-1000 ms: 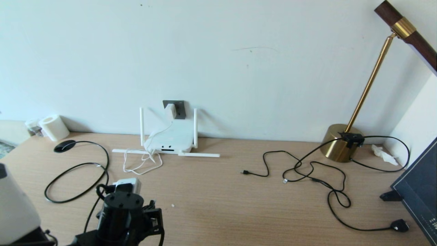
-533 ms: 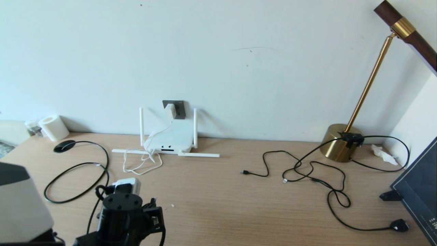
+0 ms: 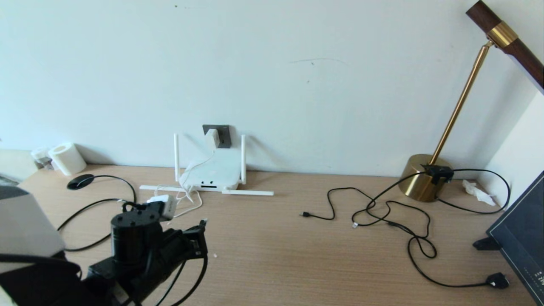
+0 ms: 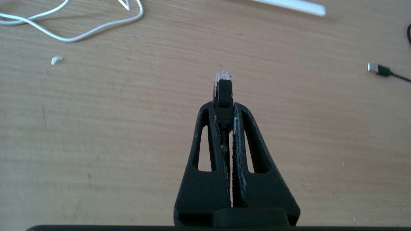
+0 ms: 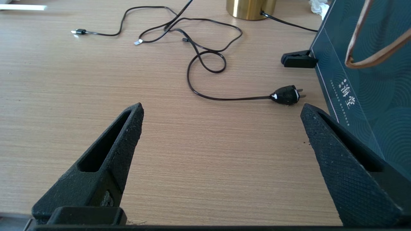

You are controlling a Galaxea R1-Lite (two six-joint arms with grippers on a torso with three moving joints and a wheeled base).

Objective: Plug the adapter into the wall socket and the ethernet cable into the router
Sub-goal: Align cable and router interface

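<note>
The white adapter (image 3: 211, 138) sits in the dark grey wall socket (image 3: 224, 135), and its white cord (image 3: 178, 204) falls past the router (image 3: 212, 174) onto the desk. The router lies flat below the socket, with two antennas upright and two flat on the desk. My left gripper (image 3: 199, 231) (image 4: 223, 107) hovers over the desk in front of the router and a little to its left. It is shut on the ethernet cable's plug (image 4: 223, 85), whose clear tip sticks out past the fingertips. The black ethernet cable (image 3: 95, 204) trails back in a loop on the left. My right gripper (image 5: 221, 110) hangs open over bare desk at the right.
Thin black cords (image 3: 382, 208) with small plugs lie tangled at the right, ending in a two-pin plug (image 5: 285, 95). A brass lamp base (image 3: 420, 176) stands by the wall. A dark box (image 5: 362, 80) stands at the right edge and a white roll (image 3: 66, 158) at the back left.
My left arm has moved forward toward the router and turned, still shut on the plug. The cable loop has been dragged along. The right arm has not moved.
</note>
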